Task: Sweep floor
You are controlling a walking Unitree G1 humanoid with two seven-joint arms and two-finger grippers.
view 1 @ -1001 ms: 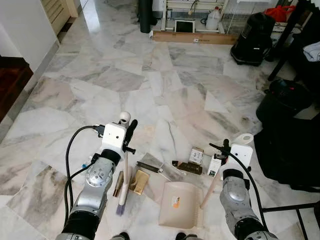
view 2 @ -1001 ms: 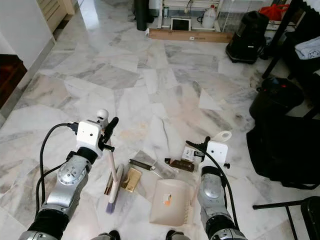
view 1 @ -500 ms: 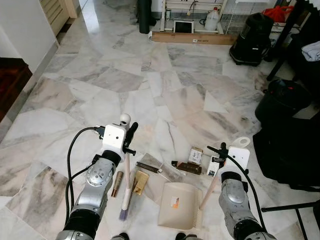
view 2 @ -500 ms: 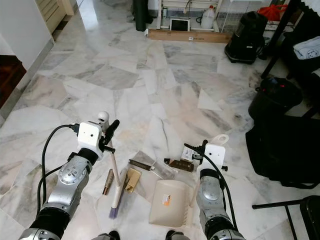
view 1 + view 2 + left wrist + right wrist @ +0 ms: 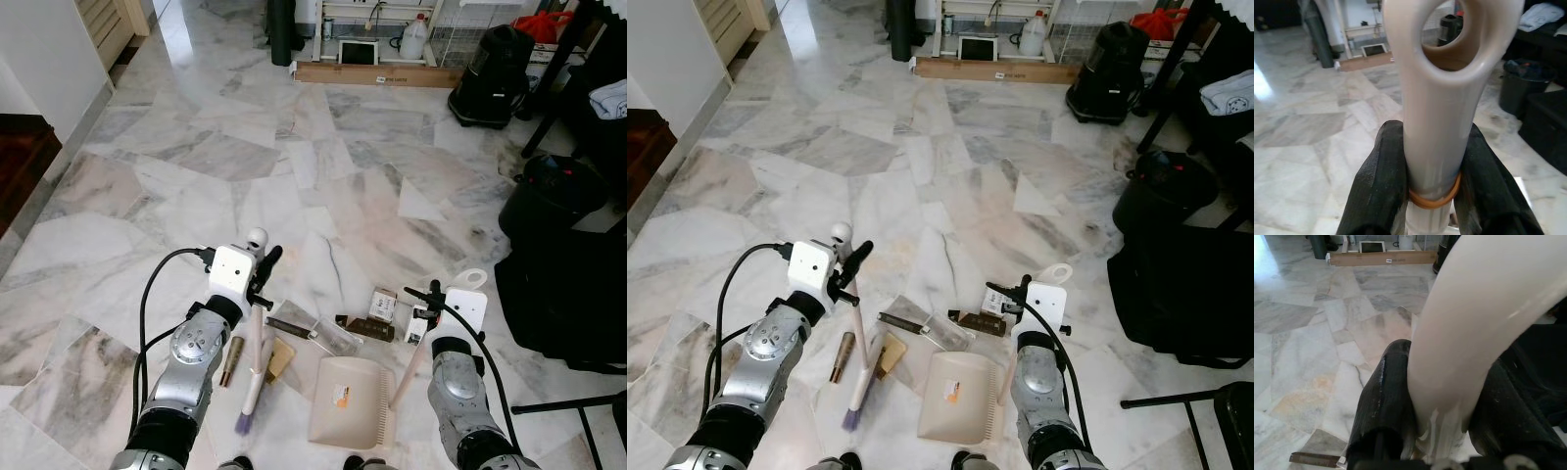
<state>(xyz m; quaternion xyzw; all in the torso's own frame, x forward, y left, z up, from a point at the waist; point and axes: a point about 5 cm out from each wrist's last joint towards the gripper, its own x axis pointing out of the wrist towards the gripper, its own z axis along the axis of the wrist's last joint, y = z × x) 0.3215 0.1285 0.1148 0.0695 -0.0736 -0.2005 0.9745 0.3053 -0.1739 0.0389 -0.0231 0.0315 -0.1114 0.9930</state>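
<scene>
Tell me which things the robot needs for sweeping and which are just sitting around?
For the sweeping:
- brush, held by the left pincer
- dustpan, its handle in the right pincer
- litter on the floor: brown tube, small box, dark wrapper

Just sitting around:
- black vacuum
- long cardboard box
- white jug

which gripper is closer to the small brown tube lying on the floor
Left. The left gripper, shut on the brush handle, is high above the floor, on the brown tube's side; the right gripper holds the dustpan handle across the litter.
</scene>
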